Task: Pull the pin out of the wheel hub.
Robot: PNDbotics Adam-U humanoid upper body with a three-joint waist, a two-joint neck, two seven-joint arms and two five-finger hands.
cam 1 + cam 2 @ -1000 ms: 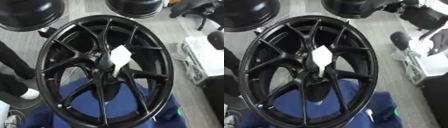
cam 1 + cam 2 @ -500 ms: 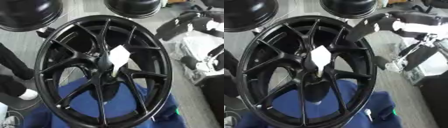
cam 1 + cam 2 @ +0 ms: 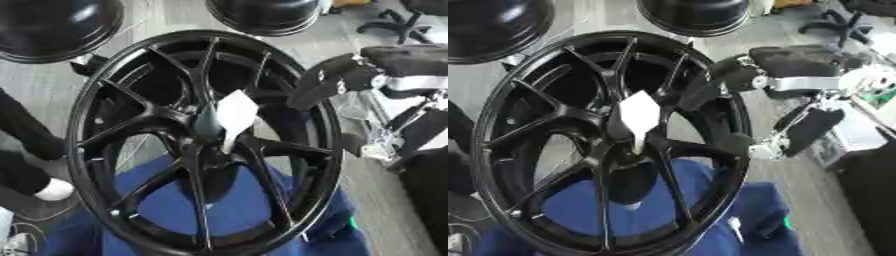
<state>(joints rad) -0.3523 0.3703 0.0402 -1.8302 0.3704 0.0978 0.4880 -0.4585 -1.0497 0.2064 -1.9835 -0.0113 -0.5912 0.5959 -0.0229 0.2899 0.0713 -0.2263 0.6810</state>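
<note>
Left eye view: blurred right hand (image 3: 317,89) nears wheel hub (image 3: 206,131), white pin (image 3: 234,116) seemingly seated

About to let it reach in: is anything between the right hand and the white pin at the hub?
Nothing visible blocks it. The right hand sits over the wheel's rim, and only open space and spokes lie between it and the white pin.

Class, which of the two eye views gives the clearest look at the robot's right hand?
The right eye view: the right hand shows almost whole, reaching over the wheel hub's rim. The left eye view shows the same hand, but more of it is cut off at the picture's edge.
</note>
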